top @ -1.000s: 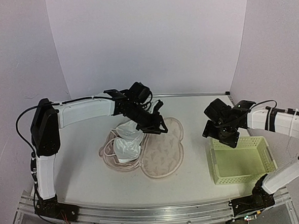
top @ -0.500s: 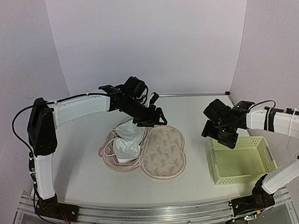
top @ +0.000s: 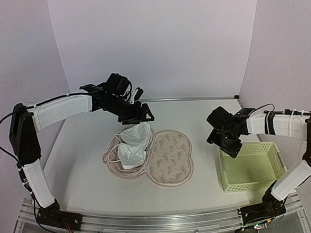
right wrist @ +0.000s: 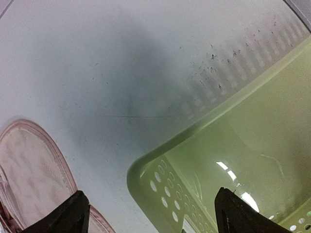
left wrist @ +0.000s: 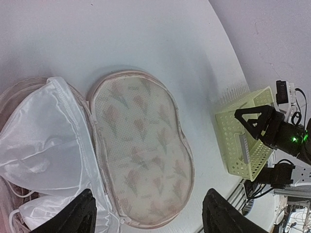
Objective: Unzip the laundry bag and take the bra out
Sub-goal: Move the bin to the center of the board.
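Observation:
The laundry bag [top: 171, 159] lies unzipped in the middle of the table, its printed lid folded flat to the right. In its left half rests the bra [top: 132, 148], pale and satiny, cups up, with thin straps looping over the bag's edge. My left gripper [top: 138, 117] hovers open just behind the bag, touching nothing. From the left wrist, the lid [left wrist: 141, 145] and the bra [left wrist: 43, 141] lie below the open left gripper [left wrist: 150, 216]. My right gripper [top: 226, 146] hangs open over the far-left corner of the basket, and the right wrist view shows this gripper [right wrist: 155, 216] empty.
A pale yellow-green lattice basket [top: 252, 184] stands at the right of the table; the right wrist sees its corner [right wrist: 146, 170] and the bag's edge [right wrist: 29, 165]. White walls close the back and both sides.
My left gripper opened, let go of the bag's lid and drew up and back to the left. The lid settled flat. The right gripper shifted slightly left.

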Controlling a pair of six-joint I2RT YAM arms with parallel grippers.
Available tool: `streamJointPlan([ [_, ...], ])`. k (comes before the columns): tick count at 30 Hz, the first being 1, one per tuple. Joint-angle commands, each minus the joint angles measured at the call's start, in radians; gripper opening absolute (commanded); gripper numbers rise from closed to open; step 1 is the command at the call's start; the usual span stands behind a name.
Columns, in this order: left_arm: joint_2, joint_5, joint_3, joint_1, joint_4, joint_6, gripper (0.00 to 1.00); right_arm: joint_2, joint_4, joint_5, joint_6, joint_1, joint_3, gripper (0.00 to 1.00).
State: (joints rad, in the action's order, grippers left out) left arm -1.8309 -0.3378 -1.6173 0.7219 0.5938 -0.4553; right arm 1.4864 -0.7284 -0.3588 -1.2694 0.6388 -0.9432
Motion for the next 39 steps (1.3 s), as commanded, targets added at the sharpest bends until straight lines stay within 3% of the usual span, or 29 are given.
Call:
streamJointPlan([
  [1,0.083,0.003,0.027,-0.022,-0.029,0.037,0.75,0.010,0.037,-0.034,-0.179,-0.016,0.021,0.90],
  [9,0.123,0.003,0.063,-0.039,-0.027,0.074,0.76,0.009,0.049,-0.114,-0.365,-0.068,0.071,0.85],
  [34,0.169,0.013,0.128,-0.065,-0.026,0.118,0.77,-0.003,0.089,-0.074,-0.403,-0.250,0.048,0.79],
  [39,0.165,0.012,0.128,-0.066,-0.026,0.116,0.77,0.005,0.110,-0.035,-0.393,-0.293,0.067,0.72],
])
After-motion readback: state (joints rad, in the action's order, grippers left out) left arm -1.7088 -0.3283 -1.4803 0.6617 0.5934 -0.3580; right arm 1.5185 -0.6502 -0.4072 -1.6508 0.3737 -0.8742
